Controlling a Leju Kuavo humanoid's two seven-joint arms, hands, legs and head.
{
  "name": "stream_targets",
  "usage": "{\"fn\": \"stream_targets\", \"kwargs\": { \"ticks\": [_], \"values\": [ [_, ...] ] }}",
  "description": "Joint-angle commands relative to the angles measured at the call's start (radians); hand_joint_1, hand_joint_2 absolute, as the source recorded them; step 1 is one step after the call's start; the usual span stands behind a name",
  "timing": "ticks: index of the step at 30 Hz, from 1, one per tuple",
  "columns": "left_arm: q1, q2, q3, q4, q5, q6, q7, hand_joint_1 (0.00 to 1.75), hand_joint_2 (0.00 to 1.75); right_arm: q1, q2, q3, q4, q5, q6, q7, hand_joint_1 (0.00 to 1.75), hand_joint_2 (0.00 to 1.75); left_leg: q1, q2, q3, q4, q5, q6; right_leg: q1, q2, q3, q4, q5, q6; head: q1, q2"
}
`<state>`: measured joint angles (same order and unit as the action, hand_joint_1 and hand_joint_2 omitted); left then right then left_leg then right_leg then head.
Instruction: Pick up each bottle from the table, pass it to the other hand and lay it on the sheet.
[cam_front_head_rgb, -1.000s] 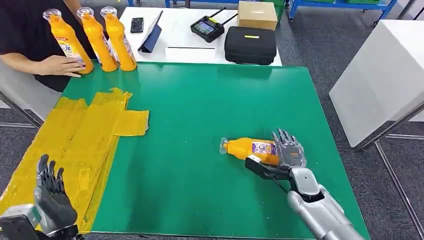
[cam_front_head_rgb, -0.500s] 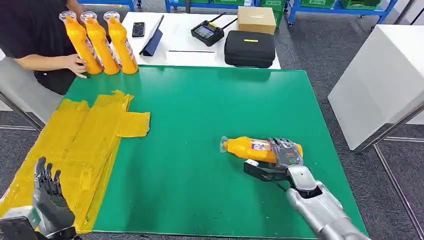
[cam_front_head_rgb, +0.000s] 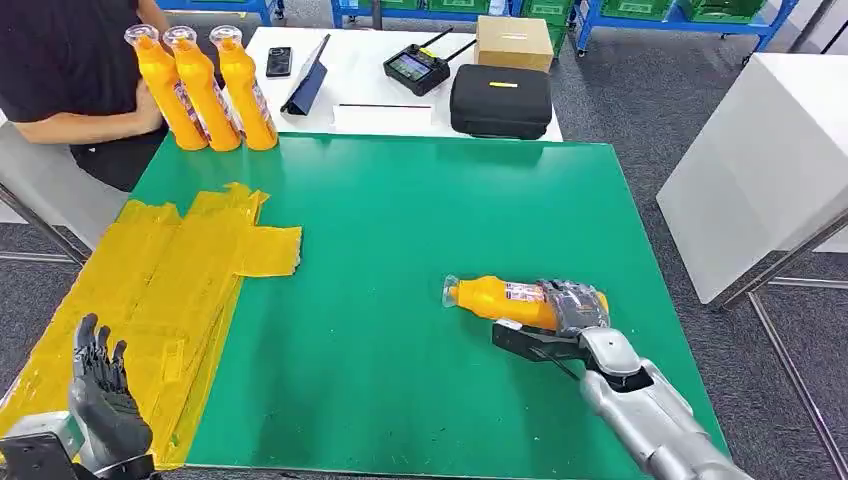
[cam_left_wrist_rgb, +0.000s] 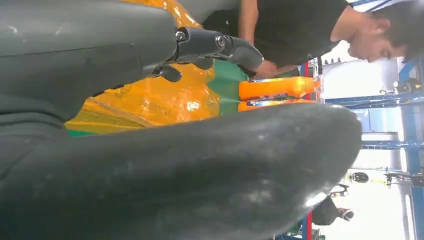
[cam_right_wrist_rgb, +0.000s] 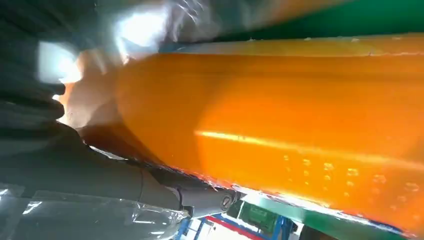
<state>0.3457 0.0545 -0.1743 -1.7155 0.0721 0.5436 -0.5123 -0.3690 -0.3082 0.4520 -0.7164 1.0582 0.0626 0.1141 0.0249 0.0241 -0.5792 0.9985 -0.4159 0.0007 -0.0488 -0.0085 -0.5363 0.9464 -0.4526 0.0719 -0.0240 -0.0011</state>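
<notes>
Right hand closing on the lying bottle, lift not started.

The right hand (cam_front_head_rgb: 575, 306) is now wrapping over the fat end of the bottle (cam_front_head_rgb: 500, 298), fingers curled down where they were standing up a second ago; bottle is still lying on the green tabletop (cam_front_head_rgb: 400, 250), cap pointing away toward the sheet side. Grasp looks about set, so the lift and pass should be next. The left hand (cam_front_head_rgb: 100, 390) is waiting spread and holding nothing, over the near corner of the yellow sheet (cam_front_head_rgb: 170, 290). Far beyond it, three upright bottles (cam_front_head_rgb: 200, 88) are standing at the tabletop's back edge; the person (cam_front_head_rgb: 60, 70) there is pulling an arm back. Grey floor and a white table behind.
</notes>
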Motion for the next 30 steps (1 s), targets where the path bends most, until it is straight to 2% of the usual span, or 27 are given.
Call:
{"fn": "stream_targets", "kwargs": {
  "ticks": [1,2,3,4,5,7,8,9,10,12,13,14,15,17,19,21,22,30],
  "values": [
    [-0.012,0.001,-0.002,0.030,0.015,-0.012,0.008,0.00,0.00,0.175,0.023,-0.046,-0.006,-0.121,0.099,-0.047,1.75,1.75,0.001,-0.006,-0.001,-0.001,0.001,0.001,0.002,-0.005,0.002,-0.002,0.000,-0.003,0.000,0.000],
    [-0.007,0.001,-0.007,0.025,0.020,-0.024,0.014,0.00,0.00,0.202,0.034,-0.086,-0.058,-0.199,0.123,-0.073,1.75,1.75,0.002,-0.010,-0.005,-0.002,0.003,0.001,0.002,-0.008,0.000,-0.004,0.001,-0.006,0.000,0.000],
    [-0.001,0.011,-0.025,0.017,0.053,-0.080,0.031,0.00,0.00,0.241,0.049,-0.131,-0.137,-0.335,0.188,-0.128,1.75,1.75,0.001,-0.007,-0.002,-0.001,0.002,0.001,0.002,-0.006,0.002,-0.004,0.000,-0.004,0.000,0.000],
    [0.003,0.021,-0.041,0.015,0.098,-0.149,0.046,0.00,0.00,0.278,0.058,-0.160,-0.218,-0.472,0.247,-0.188,1.75,1.75,0.002,-0.012,-0.006,-0.003,0.004,0.001,0.003,-0.009,-0.001,-0.005,0.001,-0.007,0.000,0.000],
    [0.001,0.026,-0.050,0.021,0.148,-0.213,0.069,0.00,1.75,0.308,0.064,-0.171,-0.287,-0.595,0.310,-0.221,1.75,1.75,0.002,-0.009,-0.003,-0.002,0.002,0.001,0.003,-0.008,0.001,-0.005,0.001,-0.006,0.000,0.000],
    [-0.007,0.041,-0.081,0.057,0.316,-0.415,0.111,0.00,1.75,0.341,0.090,-0.153,-0.405,-0.977,0.485,-0.309,1.75,1.75,0.002,-0.011,-0.003,-0.003,0.002,0.001,0.003,-0.009,0.002,-0.005,0.000,-0.007,0.001,0.000],
    [-0.009,0.038,-0.091,0.068,0.322,-0.440,0.100,0.00,1.75,0.335,0.102,-0.111,-0.442,-1.051,0.488,-0.321,1.75,1.75,0.003,-0.014,-0.004,-0.003,0.002,0.002,0.004,-0.011,0.002,-0.006,0.000,-0.009,0.001,0.000],
    [-0.006,0.036,-0.106,0.062,0.339,-0.466,0.095,0.00,1.75,0.310,0.129,-0.043,-0.489,-1.066,0.449,-0.344,1.75,1.75,0.007,-0.003,0.005,-0.002,-0.003,-0.003,0.008,-0.001,0.008,-0.009,0.001,-0.007,0.002,0.000],
    [-0.003,0.040,-0.118,0.055,0.339,-0.472,0.094,0.00,1.75,0.299,0.151,-0.018,-0.506,-1.090,0.436,-0.344,1.75,1.75,0.009,0.003,0.008,-0.003,-0.006,-0.005,0.009,0.004,0.009,-0.009,0.001,-0.009,0.002,0.000],
    [-0.003,0.053,-0.155,0.032,0.337,-0.469,0.093,0.00,1.75,0.263,0.193,0.066,-0.546,-1.143,0.384,-0.308,1.75,1.75,0.011,0.018,0.008,-0.001,-0.013,-0.009,0.012,0.019,0.005,-0.006,0.002,-0.011,0.000,0.000],
    [-0.008,0.063,-0.182,0.017,0.340,-0.476,0.091,0.00,1.75,0.239,0.213,0.106,-0.554,-1.165,0.355,-0.298,1.75,1.75,0.009,0.017,0.002,-0.001,-0.016,-0.006,0.011,0.018,0.001,-0.001,0.000,-0.013,0.000,0.000],
    [-0.012,0.064,-0.195,0.006,0.334,-0.478,0.090,0.00,1.75,0.225,0.231,0.124,-0.561,-1.160,0.336,-0.300,1.75,1.75,0.009,0.017,0.005,-0.001,-0.016,-0.007,0.011,0.019,0.014,-0.001,0.000,-0.010,0.000,0.000],
    [-0.020,0.061,-0.220,-0.013,0.330,-0.494,0.093,0.00,1.75,0.210,0.269,0.130,-0.562,-1.180,0.324,-0.289,1.75,1.75,0.010,0.008,0.004,0.000,-0.011,-0.006,0.012,0.013,0.019,0.000,-0.001,-0.007,0.000,0.000],
    [-0.042,0.061,-0.258,-0.022,0.316,-0.507,0.112,0.00,1.75,0.199,0.300,0.133,-0.567,-1.197,0.301,-0.274,1.75,1.75,0.010,0.006,-0.005,0.000,-0.006,-0.008,0.012,0.010,0.006,0.003,0.001,-0.011,0.000,0.000],
    [-0.077,0.056,-0.285,-0.008,0.304,-0.514,0.124,0.00,1.75,0.201,0.306,0.135,-0.575,-1.213,0.287,-0.270,1.75,1.75,0.010,0.005,-0.011,0.001,-0.004,-0.007,0.012,0.008,0.000,0.005,0.000,-0.012,0.001,0.000],
    [-0.106,0.051,-0.294,0.006,0.295,-0.523,0.132,0.00,1.75,0.208,0.316,0.133,-0.579,-1.220,0.279,-0.271,1.75,1.75,0.010,0.004,-0.012,0.000,-0.004,-0.008,0.012,0.007,-0.001,0.003,0.000,-0.009,0.000,0.000],
    [-0.123,0.044,-0.293,0.021,0.294,-0.527,0.138,0.00,1.75,0.213,0.320,0.135,-0.583,-1.221,0.279,-0.271,1.75,1.75,0.009,0.002,-0.014,0.000,-0.004,-0.007,0.011,0.006,-0.002,0.004,0.000,-0.011,0.000,0.000],
    [-0.191,-0.005,-0.279,0.048,0.246,-0.587,0.180,0.00,1.75,0.188,0.380,0.140,-0.546,-1.157,0.214,-0.231,1.75,1.75,0.009,0.000,-0.019,0.000,-0.003,-0.007,0.011,0.004,-0.006,0.003,0.001,-0.010,0.000,0.000]
  ]
}}
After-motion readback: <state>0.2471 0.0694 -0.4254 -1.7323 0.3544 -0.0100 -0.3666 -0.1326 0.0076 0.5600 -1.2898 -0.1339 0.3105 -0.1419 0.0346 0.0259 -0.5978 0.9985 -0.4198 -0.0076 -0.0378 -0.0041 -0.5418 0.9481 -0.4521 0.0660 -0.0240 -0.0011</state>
